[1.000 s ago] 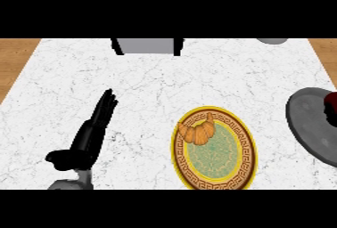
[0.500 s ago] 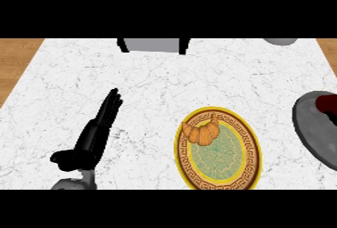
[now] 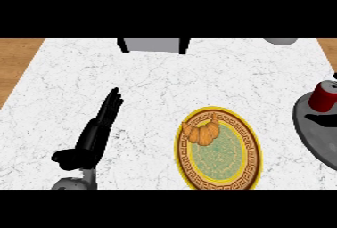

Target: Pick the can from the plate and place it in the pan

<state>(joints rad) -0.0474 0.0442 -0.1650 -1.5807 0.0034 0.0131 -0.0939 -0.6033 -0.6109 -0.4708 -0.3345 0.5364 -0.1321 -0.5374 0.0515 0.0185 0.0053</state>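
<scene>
croissant (image 3: 204, 132) on plate (image 3: 251, 151), can (image 3: 324, 96) in pan (image 3: 314, 139) right of plate

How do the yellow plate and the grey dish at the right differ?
The yellow plate has a patterned gold rim; the grey dish is plain. The yellow plate carries a croissant, the grey dish a red can. Both are round.
</scene>
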